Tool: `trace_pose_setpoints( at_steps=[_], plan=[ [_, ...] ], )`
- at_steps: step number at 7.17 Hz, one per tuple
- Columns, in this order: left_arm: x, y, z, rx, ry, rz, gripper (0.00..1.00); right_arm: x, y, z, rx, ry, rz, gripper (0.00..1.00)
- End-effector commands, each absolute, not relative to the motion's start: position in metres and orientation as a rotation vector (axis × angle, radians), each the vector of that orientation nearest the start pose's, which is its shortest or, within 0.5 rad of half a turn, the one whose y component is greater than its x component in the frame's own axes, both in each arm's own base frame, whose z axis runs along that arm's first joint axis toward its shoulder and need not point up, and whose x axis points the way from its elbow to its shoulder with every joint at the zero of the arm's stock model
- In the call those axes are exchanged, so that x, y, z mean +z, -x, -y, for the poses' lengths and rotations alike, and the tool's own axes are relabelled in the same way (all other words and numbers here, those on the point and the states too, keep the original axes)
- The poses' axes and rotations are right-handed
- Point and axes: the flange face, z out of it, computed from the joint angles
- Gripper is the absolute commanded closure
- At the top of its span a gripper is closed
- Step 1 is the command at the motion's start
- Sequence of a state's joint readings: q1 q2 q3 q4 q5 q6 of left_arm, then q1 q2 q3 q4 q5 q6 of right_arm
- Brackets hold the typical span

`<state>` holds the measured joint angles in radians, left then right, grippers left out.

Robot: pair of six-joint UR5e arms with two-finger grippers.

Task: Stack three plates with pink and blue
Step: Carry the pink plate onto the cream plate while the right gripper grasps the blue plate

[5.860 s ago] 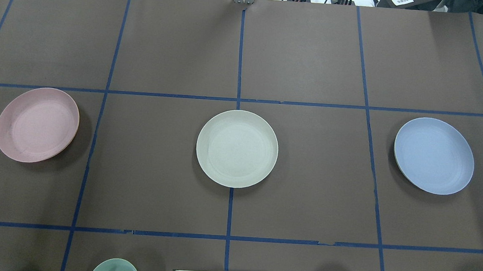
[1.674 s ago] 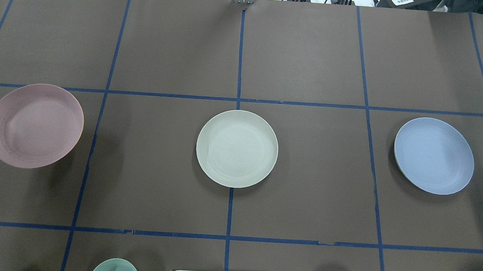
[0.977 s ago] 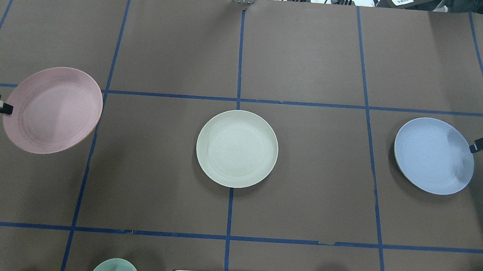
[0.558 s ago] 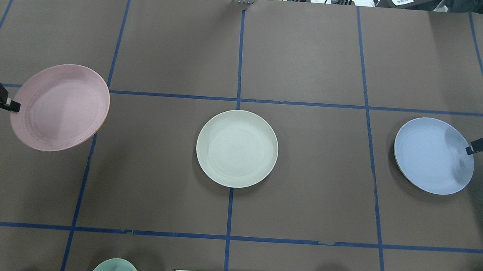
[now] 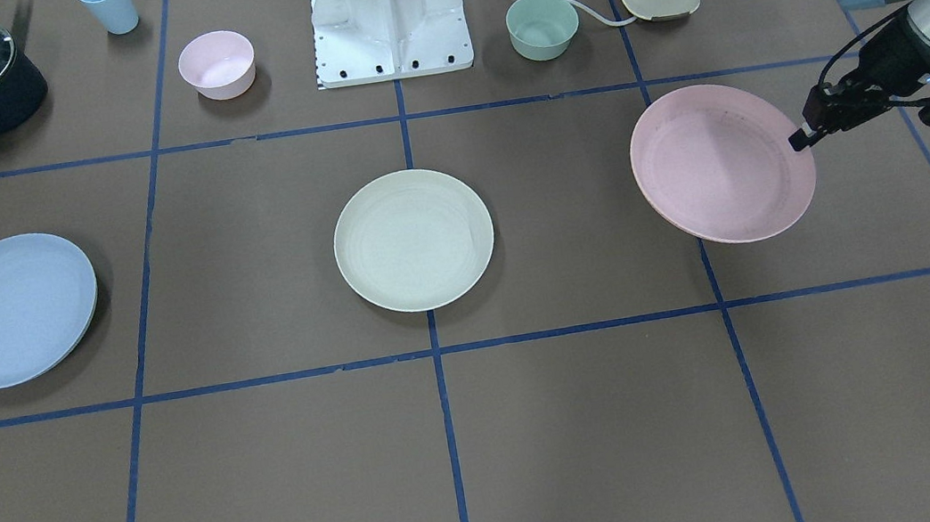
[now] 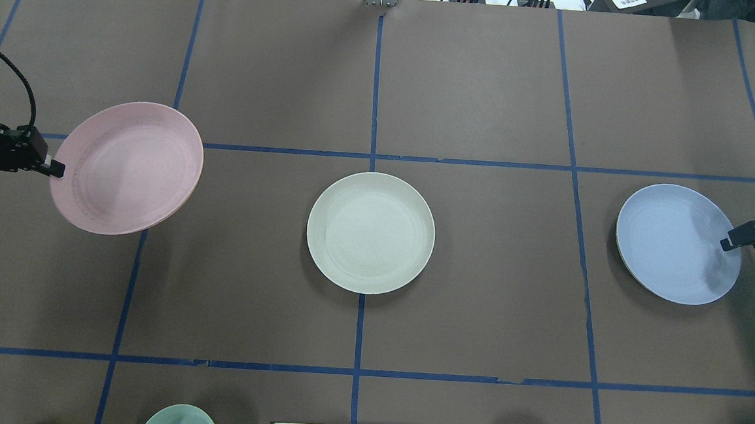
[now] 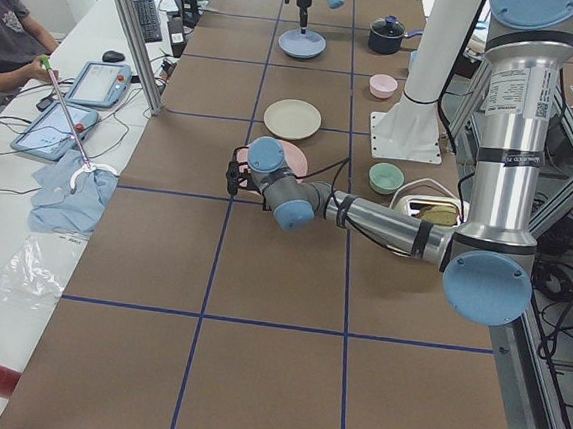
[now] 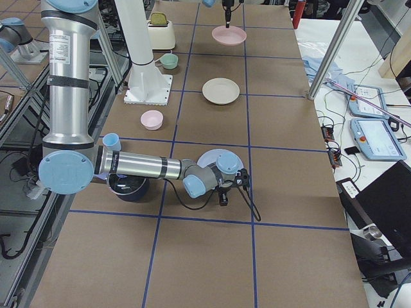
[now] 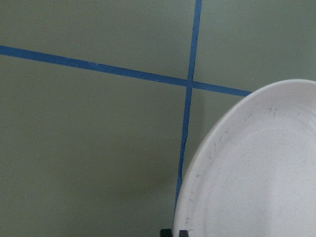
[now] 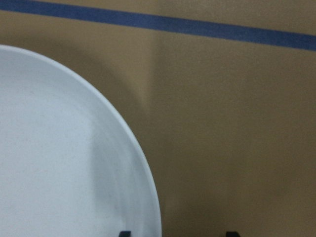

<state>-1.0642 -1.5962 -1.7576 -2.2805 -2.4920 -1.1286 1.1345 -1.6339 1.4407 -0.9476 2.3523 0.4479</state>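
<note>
As the left arm's jaws clamp the outer rim of the pink plate (image 6: pixel 128 167), the plate hangs tilted above the bench (image 6: pixel 476 310), well apart from the cream-green plate (image 6: pixel 370 232) lying flat at the centre. On the robot's right, the blue plate (image 6: pixel 674 243) rests on the bench while the right arm's jaws stand parted astride its outer rim, one finger over the plate, the other outside it, gripping nothing.
</note>
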Motion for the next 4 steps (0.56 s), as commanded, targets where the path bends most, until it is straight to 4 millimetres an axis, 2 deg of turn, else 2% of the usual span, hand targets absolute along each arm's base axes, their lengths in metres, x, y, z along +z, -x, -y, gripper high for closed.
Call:
trace_pose_setpoints(
  at_steps=[1, 2, 4],
  plan=[
    [0.440, -0.228, 0.468, -0.139, 0.070, -1.208, 1.00, 0.683, 0.146, 0.457, -0.167, -0.032, 0.895, 1.00],
    [0.418, -0.255, 0.471, -0.163, 0.090, -1.218, 1.00, 0.675, 0.148, 0.456, -0.180, -0.025, 0.932, 1.00],
    [0.365, -0.338, 0.463, -0.196, 0.135, -1.241, 1.00, 0.659, 0.149, 0.452, -0.200, -0.014, 0.993, 1.00]
  ],
)
